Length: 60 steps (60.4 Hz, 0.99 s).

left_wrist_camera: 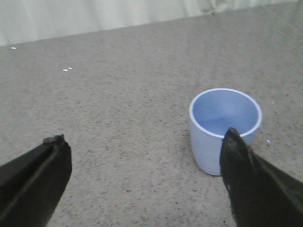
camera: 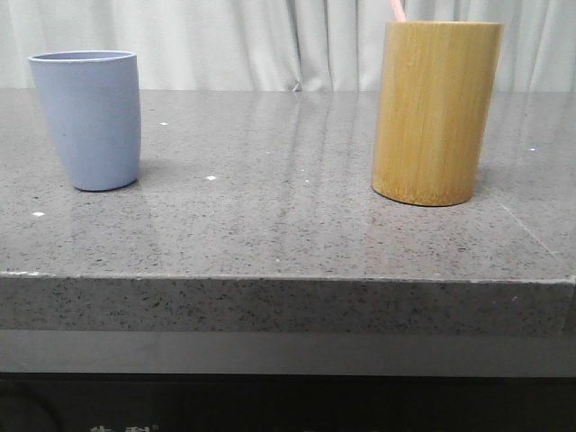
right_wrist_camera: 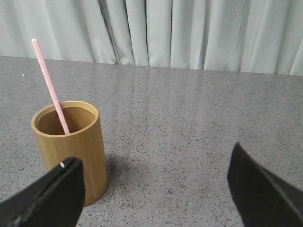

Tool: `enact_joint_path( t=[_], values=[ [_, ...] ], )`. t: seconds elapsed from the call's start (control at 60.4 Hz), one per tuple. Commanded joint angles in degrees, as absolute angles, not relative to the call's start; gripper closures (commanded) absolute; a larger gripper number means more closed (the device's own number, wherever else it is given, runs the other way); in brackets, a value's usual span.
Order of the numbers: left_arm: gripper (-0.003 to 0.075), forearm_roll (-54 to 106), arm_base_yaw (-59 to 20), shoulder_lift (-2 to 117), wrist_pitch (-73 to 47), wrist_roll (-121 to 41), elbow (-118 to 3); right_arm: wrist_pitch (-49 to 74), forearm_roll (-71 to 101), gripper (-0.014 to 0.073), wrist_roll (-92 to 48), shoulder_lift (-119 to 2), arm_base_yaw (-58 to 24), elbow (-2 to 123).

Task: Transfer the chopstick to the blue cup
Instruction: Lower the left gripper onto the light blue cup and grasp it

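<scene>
The blue cup (camera: 87, 119) stands upright at the left of the grey stone table, empty inside as seen in the left wrist view (left_wrist_camera: 225, 127). A pale pink chopstick (right_wrist_camera: 49, 85) leans inside the tan bamboo cylinder (camera: 436, 112) at the right; only its tip (camera: 397, 10) shows in the front view. My left gripper (left_wrist_camera: 144, 142) is open and empty, above the table beside the blue cup. My right gripper (right_wrist_camera: 154, 165) is open and empty, beside the bamboo cylinder (right_wrist_camera: 71, 146). Neither gripper shows in the front view.
The grey speckled stone table (camera: 288, 216) has its front edge near the camera. Pale curtains (camera: 270, 40) hang behind the table's far edge.
</scene>
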State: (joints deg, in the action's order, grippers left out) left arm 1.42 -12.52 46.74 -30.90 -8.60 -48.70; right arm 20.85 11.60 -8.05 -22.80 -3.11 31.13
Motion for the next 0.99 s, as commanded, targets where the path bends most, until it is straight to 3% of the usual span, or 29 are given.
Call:
enact_joint_path(
  t=[0.0, 0.215, 0.447, 0.795, 0.911, 0.977],
  values=[
    [0.0091, 1.94, -17.34, 53.12, -31.68, -9.39, -56.72, 16.12, 11.9, -0.003, -8.67, -23.61, -2.74, 33.21],
    [0.0091, 1.27, -27.37, 68.57, -42.44, -9.39, -72.21, 16.12, 11.9, -0.003, -8.67, -23.61, -2.74, 33.21],
    [0.0091, 1.27, -29.7, 84.86, -60.89, -9.18, -88.26, 16.07, 11.9, -0.003, -8.67, -23.61, -2.74, 33.21],
    [0.0093, 1.19, -29.7, 94.47, -64.54, -9.18, -92.07, 16.07, 11.9, -0.003, -8.67, -23.61, -2.74, 33.21],
    [0.0147, 0.89, -29.7, 95.21, -64.78, -9.18, -92.07, 16.07, 11.9, -0.003, -8.67, -23.61, -2.74, 33.21],
    [0.0231, 0.52, -29.7, 95.21, -64.78, -9.18, -92.07, 16.07, 11.9, -0.003, -8.67, -23.61, -2.74, 33.21]
  ],
)
